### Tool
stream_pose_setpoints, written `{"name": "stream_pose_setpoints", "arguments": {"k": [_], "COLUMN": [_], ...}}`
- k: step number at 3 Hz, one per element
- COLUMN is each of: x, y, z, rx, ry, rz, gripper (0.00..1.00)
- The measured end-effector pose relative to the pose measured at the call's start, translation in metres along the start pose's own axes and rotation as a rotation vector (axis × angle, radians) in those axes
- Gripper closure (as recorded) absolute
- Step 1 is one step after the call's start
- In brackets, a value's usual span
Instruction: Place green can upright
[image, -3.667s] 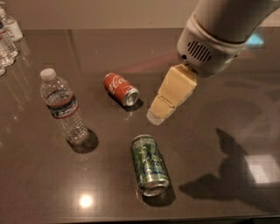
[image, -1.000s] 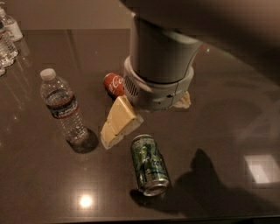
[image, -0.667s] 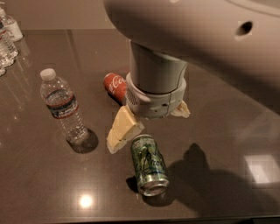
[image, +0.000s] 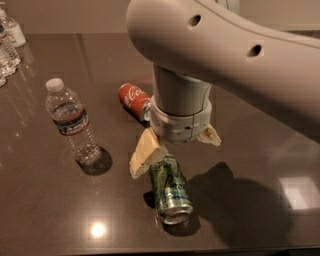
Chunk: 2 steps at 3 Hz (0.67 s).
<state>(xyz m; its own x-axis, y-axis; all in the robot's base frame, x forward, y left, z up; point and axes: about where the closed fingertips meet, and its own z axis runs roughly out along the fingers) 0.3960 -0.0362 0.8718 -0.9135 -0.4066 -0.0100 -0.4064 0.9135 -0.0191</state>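
Note:
The green can (image: 171, 192) lies on its side on the dark table (image: 60, 210), one silver end toward the camera. It has a green and white swirled label. My gripper (image: 175, 156) hangs from the big white arm directly over the can's far end. It is open, with the cream left finger (image: 144, 154) beside the can's far left side and the right finger (image: 210, 136) farther back to the right. The can's far end is partly hidden behind the left finger.
A red Coca-Cola can (image: 132, 98) lies on its side just behind the gripper. A clear water bottle (image: 71, 121) stands upright at the left. More bottles (image: 9, 40) stand at the far left corner. The table's front edge runs along the bottom.
The arm has moved forward and down toward the green can, and now partly covers its far end. The cans and the bottle have not moved.

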Motion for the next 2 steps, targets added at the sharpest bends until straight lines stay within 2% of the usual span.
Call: {"name": "stream_pose_setpoints", "arguments": {"k": [1,2], "x": [0.0012,0.0051], "y": [-0.0028,0.0028], "z": [0.0102,0.0141], "rx": [-0.005,-0.011], "ry": [0.028,0.043], "rz": [0.050,0.074], "gripper": [0.00,0.00]}}
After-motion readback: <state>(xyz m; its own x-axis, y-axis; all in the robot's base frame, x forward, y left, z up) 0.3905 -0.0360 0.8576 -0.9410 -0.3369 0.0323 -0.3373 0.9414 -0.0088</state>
